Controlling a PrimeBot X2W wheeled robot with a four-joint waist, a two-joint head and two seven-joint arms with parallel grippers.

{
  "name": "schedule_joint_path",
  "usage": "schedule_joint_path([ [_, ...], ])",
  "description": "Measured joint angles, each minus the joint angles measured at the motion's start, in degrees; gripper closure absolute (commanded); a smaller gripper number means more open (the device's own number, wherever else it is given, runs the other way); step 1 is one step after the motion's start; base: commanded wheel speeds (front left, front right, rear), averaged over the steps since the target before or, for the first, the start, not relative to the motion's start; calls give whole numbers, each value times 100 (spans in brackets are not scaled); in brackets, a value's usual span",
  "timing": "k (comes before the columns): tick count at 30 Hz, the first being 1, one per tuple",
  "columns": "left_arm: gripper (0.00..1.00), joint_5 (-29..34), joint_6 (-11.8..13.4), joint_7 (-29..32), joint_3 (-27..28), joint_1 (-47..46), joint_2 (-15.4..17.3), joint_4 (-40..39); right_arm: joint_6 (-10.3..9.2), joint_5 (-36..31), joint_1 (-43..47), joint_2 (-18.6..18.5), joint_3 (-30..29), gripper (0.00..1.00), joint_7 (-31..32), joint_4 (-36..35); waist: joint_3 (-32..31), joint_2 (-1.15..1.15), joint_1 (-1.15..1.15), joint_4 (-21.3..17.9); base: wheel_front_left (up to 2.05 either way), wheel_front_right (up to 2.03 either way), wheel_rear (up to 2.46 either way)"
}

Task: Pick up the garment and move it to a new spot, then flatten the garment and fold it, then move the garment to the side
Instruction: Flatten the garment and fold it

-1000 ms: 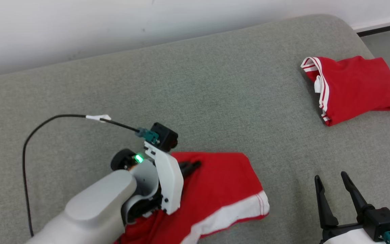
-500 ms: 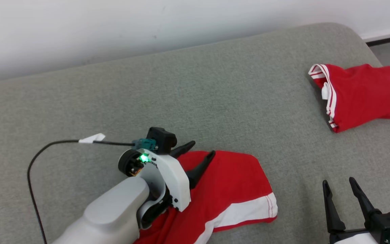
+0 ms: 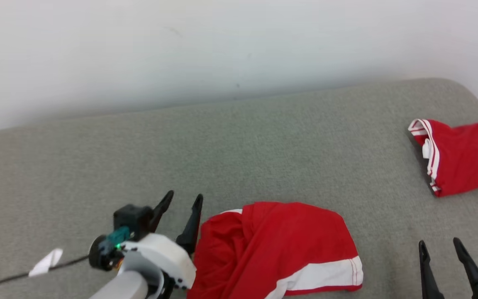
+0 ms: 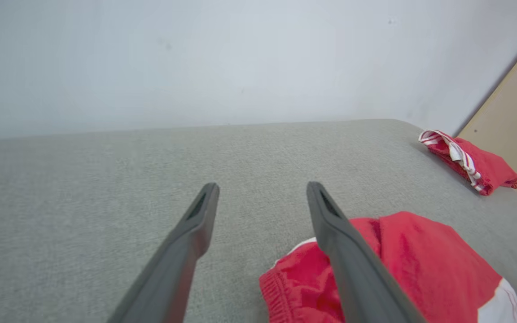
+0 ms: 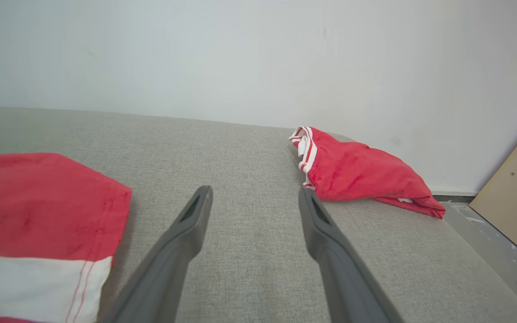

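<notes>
A red garment (image 3: 280, 249) with a white band lies crumpled on the grey cushion (image 3: 239, 149), near its front edge; it shows too in the left wrist view as the garment (image 4: 420, 260) and at the left of the right wrist view as the garment (image 5: 38, 202). My left gripper (image 3: 184, 198) stands open just left of it, empty, its right finger (image 4: 343, 251) passing over the cloth's elastic edge. My right gripper (image 3: 439, 243) is open and empty at the lower right, over bare cushion, to the right of the garment.
A second red garment (image 3: 463, 158) with white stripes lies bunched at the cushion's far right end, also seen as the folded garment (image 5: 357, 172). A white wall (image 3: 222, 50) runs behind. A tan board (image 5: 514, 193) leans at the right, beyond the cushion's end.
My left gripper has opened, let go of the red garment and drawn back to its left. The head camera has tilted up, so the whole picture has shifted down.
</notes>
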Motion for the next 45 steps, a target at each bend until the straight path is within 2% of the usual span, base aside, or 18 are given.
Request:
schedule_joint_path([
  [2,0,283,213,-9,327,377,29,-292,0,-70,114,2,16,0,0,-20,-141,0,0,99,0,0,0],
  [5,0,672,359,-14,800,1072,8,-668,0,-85,283,1,36,0,0,-53,-333,0,0,248,0,0,0],
  [11,0,1617,287,-14,1601,2295,-133,-1050,0,-124,411,2,158,0,0,-91,-570,0,0,502,0,0,0],
  [20,0,2855,-248,-14,2895,3272,-770,-1272,0,-152,522,0,393,0,0,23,-707,0,0,730,0,0,0],
  [28,0,3434,-818,-14,3765,3600,-1333,-1226,0,-166,544,1,509,0,0,125,-834,0,0,739,0,0,0],
  [37,0,3789,-1383,-14,4318,3675,-1666,-1102,0,-67,541,0,528,0,0,116,-874,0,0,790,0,0,0],
  [45,0,4000,-1573,-14,4564,3700,-1823,-1073,0,-27,537,1,557,0,0,104,-854,0,0,765,0,0,0],
])
